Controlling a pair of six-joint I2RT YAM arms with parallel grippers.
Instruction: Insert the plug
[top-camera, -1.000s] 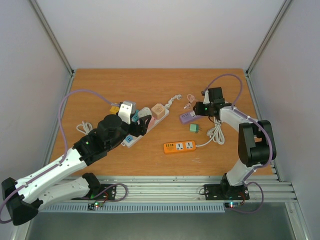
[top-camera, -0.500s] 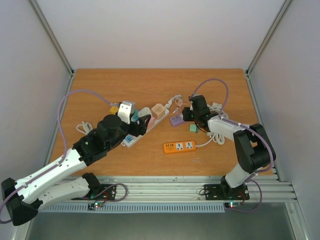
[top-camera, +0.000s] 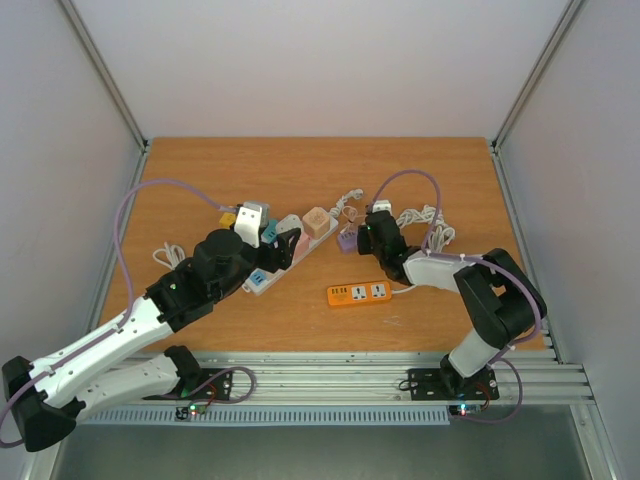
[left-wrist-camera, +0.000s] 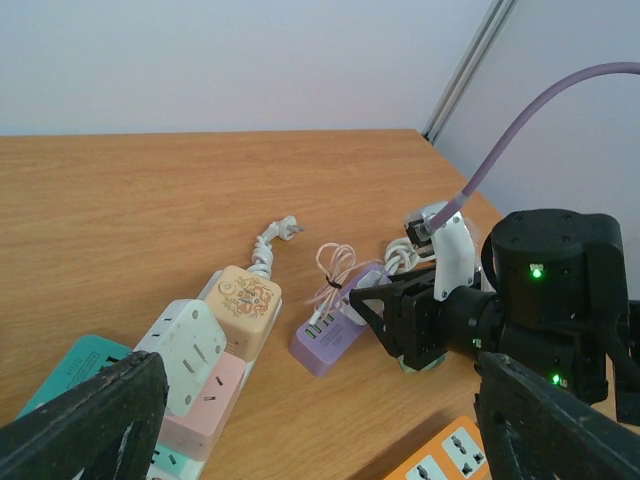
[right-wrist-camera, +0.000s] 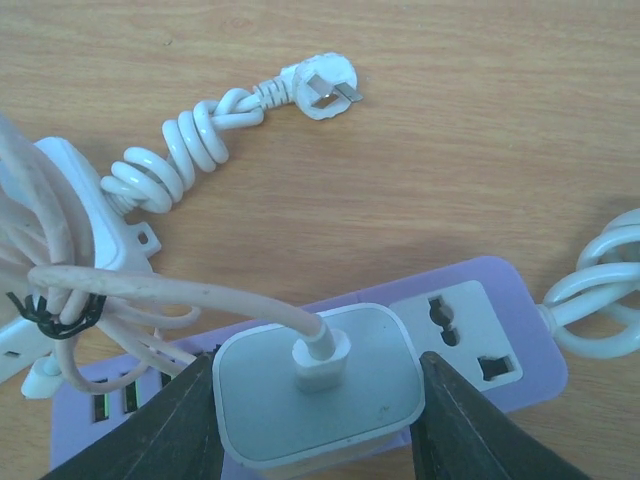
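My right gripper (right-wrist-camera: 315, 400) is shut on a white plug adapter (right-wrist-camera: 330, 400) with a thin white cable. The adapter sits on top of the purple power strip (right-wrist-camera: 500, 335), beside its free socket (right-wrist-camera: 460, 335). I cannot tell how deep its pins sit. In the top view the right gripper (top-camera: 365, 238) is at the table's middle with the purple strip (top-camera: 347, 240) at its left. My left gripper (left-wrist-camera: 320, 400) is open and empty. It hangs over the white multi-socket strip (left-wrist-camera: 190, 345), facing the purple strip (left-wrist-camera: 335, 335).
An orange power strip (top-camera: 358, 293) lies in front of the right gripper. The white strip (top-camera: 300, 232) carries several coloured adapters. A coiled white cord with a flat plug (right-wrist-camera: 325, 90) lies beyond the purple strip. More white cord (top-camera: 425, 218) lies at the right.
My right gripper has moved left across the table, and the purple strip and white plug have moved with it, closer to the white strip. The left arm has not moved.
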